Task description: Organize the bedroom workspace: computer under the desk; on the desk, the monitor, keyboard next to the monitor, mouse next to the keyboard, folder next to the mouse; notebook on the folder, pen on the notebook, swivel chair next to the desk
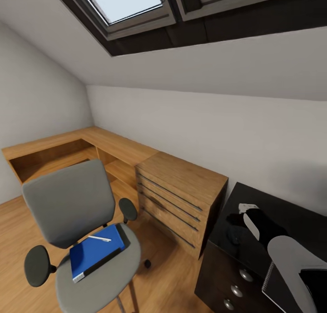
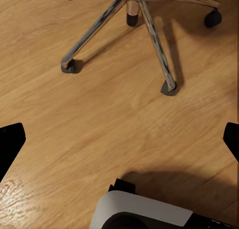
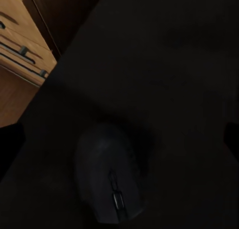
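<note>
Mouse (image 3: 110, 181) flat on desk (image 1: 299, 222) beneath right gripper (image 1: 234, 219), jaws spread wide and empty; left gripper (image 2: 119, 139) likewise spread, over bare floor by swivel chair (image 1: 77, 222). Folder (image 1: 95, 251) and pen (image 1: 100, 238) on chair seat, well apart from desk. Risk if mouse is gripped off-centre: a dark, smooth shell slipping out, skidding off desk edge.

An attic room at home, fitted as a study: skylights (image 1: 131, 4) set in the sloping ceiling, wooden floor (image 1: 13, 227), a built-in corner shelf unit (image 1: 68, 149), a wooden drawer unit (image 1: 181, 199), the swivel chair (image 1: 77, 213) and the black-topped desk (image 1: 290, 222).
</note>
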{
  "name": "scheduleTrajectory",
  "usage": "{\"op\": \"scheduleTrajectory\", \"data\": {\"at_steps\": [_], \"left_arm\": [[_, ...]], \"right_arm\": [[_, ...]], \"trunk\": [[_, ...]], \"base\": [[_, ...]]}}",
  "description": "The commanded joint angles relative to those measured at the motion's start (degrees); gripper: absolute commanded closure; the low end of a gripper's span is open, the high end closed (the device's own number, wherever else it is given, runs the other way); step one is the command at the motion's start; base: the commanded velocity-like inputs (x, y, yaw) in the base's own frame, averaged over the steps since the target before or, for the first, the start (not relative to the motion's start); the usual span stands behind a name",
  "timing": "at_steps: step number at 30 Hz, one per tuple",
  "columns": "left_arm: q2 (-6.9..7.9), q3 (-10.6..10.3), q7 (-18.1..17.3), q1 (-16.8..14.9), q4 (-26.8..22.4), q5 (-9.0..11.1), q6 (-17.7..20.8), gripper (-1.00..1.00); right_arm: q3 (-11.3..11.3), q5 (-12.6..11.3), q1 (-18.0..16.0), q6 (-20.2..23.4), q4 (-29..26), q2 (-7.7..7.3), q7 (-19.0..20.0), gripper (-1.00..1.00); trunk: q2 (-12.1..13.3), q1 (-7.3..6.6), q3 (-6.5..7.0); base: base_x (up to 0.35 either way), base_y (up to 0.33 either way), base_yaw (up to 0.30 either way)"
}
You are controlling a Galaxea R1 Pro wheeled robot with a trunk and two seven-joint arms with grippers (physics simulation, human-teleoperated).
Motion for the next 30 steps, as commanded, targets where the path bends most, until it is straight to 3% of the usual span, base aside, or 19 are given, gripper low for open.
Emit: {"op": "scheduleTrajectory", "data": {"at_steps": [1,14,30], "left_arm": [[-0.01,0.39,-0.53,-0.04,0.06,0.21,-0.14,-1.00],[-0.30,0.38,-0.53,-0.04,-0.01,0.13,-0.22,-1.00],[-0.27,0.48,-0.50,-0.03,-0.03,0.21,-0.22,-1.00]], "right_arm": [[0.67,-0.46,-0.03,0.26,-0.09,-0.07,-0.09,-1.00],[2.33,-0.41,-0.03,0.18,-0.09,0.00,0.09,-1.00],[2.35,-0.50,-0.03,-0.03,1.52,-0.06,0.11,-1.00]], "trunk": [[-0.05,0.01,-0.07],[-0.05,0.01,-0.07],[-6.47,3.53,-2.94]], "base": [[0.035,-0.047,0.000],[0.006,-0.008,0.000],[0.000,0.000,0.000]]}}
